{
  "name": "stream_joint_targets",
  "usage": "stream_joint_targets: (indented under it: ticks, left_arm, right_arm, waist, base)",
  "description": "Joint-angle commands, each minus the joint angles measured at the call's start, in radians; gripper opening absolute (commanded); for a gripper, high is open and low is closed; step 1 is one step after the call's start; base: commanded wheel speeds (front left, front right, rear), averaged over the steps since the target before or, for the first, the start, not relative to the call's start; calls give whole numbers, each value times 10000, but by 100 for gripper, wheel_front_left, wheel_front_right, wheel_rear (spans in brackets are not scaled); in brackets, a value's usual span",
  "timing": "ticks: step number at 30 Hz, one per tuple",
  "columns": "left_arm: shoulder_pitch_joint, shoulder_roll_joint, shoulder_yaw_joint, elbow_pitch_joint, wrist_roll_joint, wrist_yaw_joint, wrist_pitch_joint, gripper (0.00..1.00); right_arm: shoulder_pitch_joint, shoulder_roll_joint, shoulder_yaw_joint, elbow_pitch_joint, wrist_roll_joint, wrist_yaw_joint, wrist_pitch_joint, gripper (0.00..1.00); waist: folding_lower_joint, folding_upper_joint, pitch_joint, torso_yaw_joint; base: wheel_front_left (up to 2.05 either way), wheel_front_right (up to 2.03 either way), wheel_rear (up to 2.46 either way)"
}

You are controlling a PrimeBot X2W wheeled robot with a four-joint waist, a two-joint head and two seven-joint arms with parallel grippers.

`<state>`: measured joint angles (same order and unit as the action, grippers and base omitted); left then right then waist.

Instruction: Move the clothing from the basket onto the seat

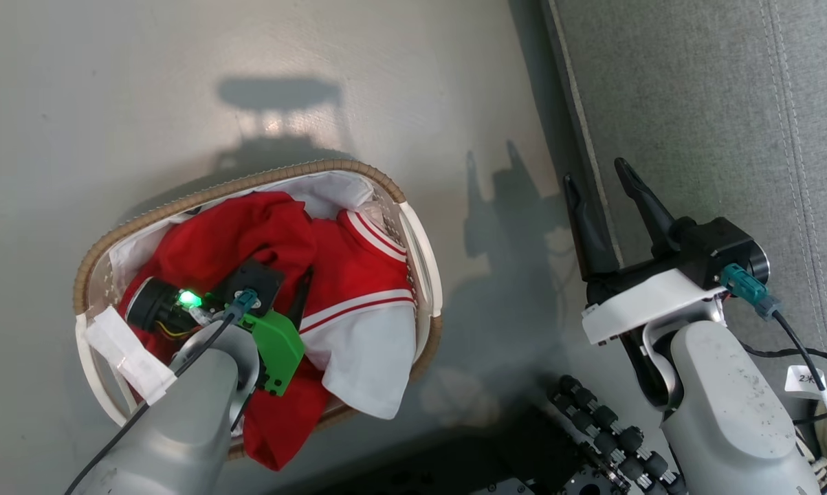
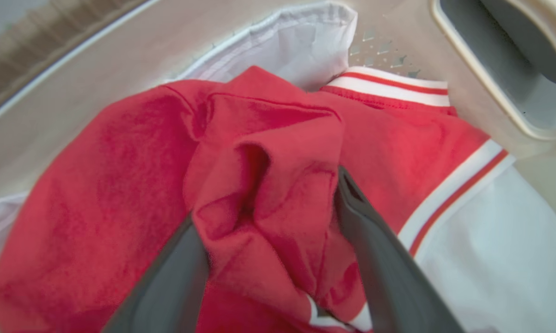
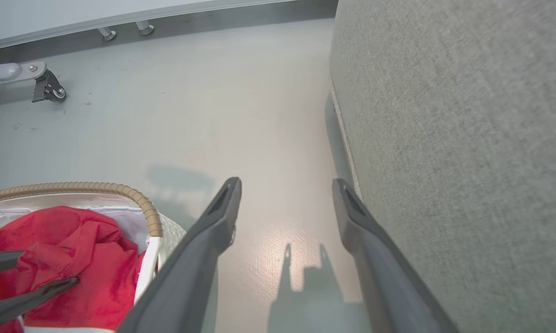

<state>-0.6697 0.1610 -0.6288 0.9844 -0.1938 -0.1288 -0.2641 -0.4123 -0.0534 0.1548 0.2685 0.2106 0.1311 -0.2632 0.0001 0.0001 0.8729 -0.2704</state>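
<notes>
The basket (image 1: 413, 240) stands on the floor at my left, its brown rim (image 3: 139, 199) curving round the clothing (image 1: 358, 275), a red heap with white panels and striped trim. My left arm reaches down into it. In the left wrist view my left gripper (image 2: 265, 194) is open, its fingers set either side of a raised fold of the red clothing (image 2: 268, 152). From the right wrist view those fingers (image 3: 33, 292) lie on the red clothing (image 3: 83, 249). My right gripper (image 1: 595, 173) (image 3: 285, 181) hangs open, holding nothing, over the floor beside the grey seat (image 1: 729, 103) (image 3: 467, 138).
A white liner cloth (image 2: 296, 41) lies under the red pile. A white tag (image 1: 128, 350) hangs on my left arm's cable. My base's black rollers (image 1: 605, 426) sit at the bottom. A castor (image 3: 46, 88) and two metal feet (image 3: 120, 30) stand along the far wall.
</notes>
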Motion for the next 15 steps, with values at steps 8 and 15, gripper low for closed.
stream_joint_targets:
  ticks: [8, 15]
  left_arm:
    - [-359, -140, -310, 732, -665, -28, -8, 0]
    - [153, -244, -433, 714, -1280, -30, -8, 0]
  right_arm:
    - [-177, 10, 116, 172, 337, -6, -23, 100]
    - [-152, 6, 115, 343, 344, -6, -23, 100]
  waist:
    - [-1, -1, -63, -17]
    - [-1, -1, -892, 70]
  base:
    - [0, 0, 0]
    - [0, 0, 0]
